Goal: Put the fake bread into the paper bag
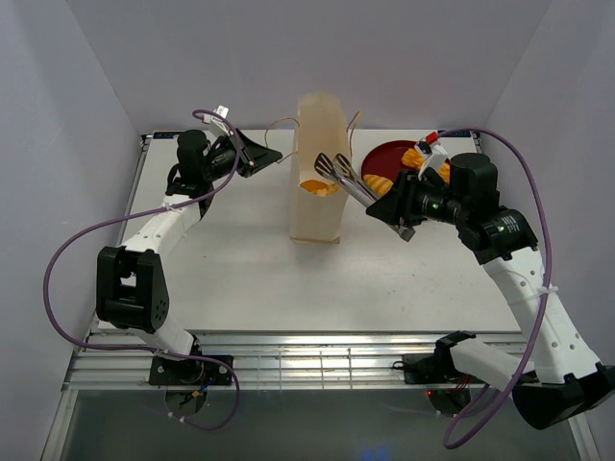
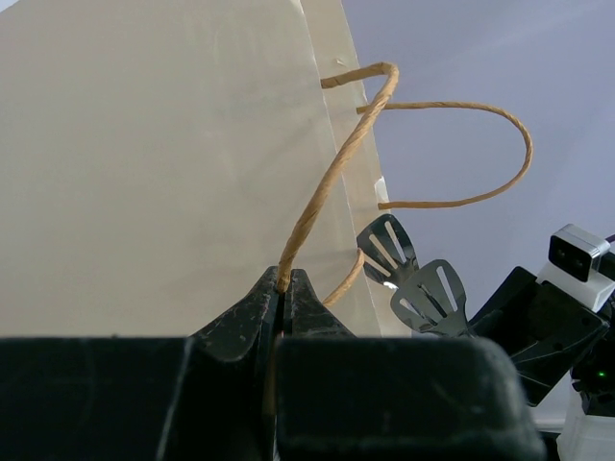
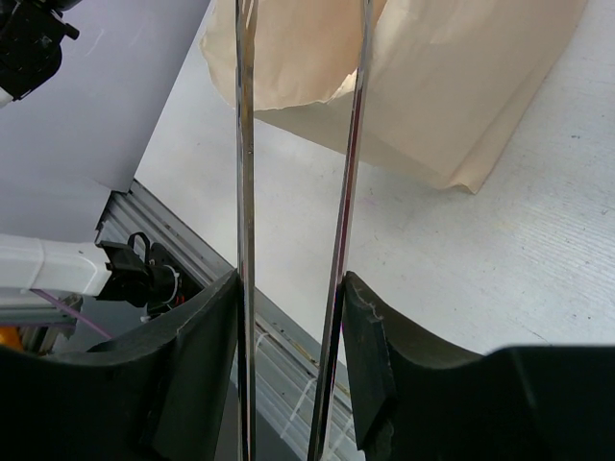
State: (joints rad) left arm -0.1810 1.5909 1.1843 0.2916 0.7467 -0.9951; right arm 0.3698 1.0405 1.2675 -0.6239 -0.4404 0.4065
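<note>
Left tool (image 2: 284,288) pinched tight on cord handle (image 2: 332,173) of paper bag (image 1: 315,219). Bag stands mid-counter (image 1: 240,279), mouth open. One orange piece of fake bread (image 1: 319,187) shows inside bag mouth, just under slotted tips of metal tongs (image 1: 343,171). Tong tips slightly parted. Right tool (image 1: 389,206) grips tong arms between its fingers. More bread lies on dark red plate (image 1: 382,154), right of bag.

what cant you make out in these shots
1. Top view: how much fake bread is in the paper bag; only a blurred orange patch shows, and the bag's wall hides the rest.
2. Top view: the red plate is partly covered by the right arm.
3. Right wrist view: the tongs' heads are cut off by the top edge.
</note>
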